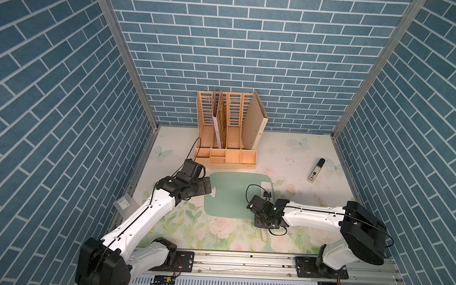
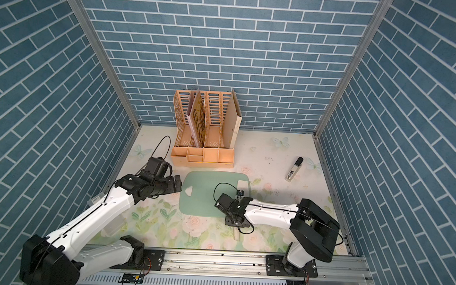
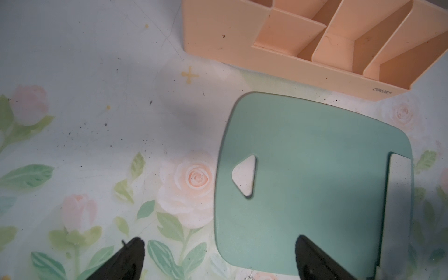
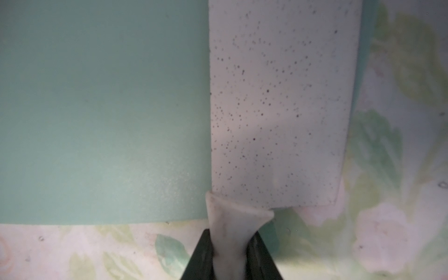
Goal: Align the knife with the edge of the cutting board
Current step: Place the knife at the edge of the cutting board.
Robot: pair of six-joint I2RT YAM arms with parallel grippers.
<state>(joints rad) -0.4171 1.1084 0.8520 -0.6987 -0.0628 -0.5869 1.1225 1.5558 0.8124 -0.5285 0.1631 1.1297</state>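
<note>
I am watching the right gripper (image 4: 230, 244) pinching its black fingers (image 4: 201, 254) shut on the slim pale handle of the knife (image 4: 278, 109). The knife's speckled off-white blade is lying flat on the pale-green cutting board (image 4: 97, 109), along the short edge away from its triangular hole, with a thin green strip showing beside it. The left gripper (image 3: 219, 247) is hanging spread wide and holding nothing, one finger over the board and the other over the floral mat (image 3: 72, 72).

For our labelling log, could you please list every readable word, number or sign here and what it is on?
None reads clearly.
Embossed brand on the peach desk organizer: upside down, blurred.
Print on the white tube: too small.
Barcode label on the frosted sheet: too small.
</note>
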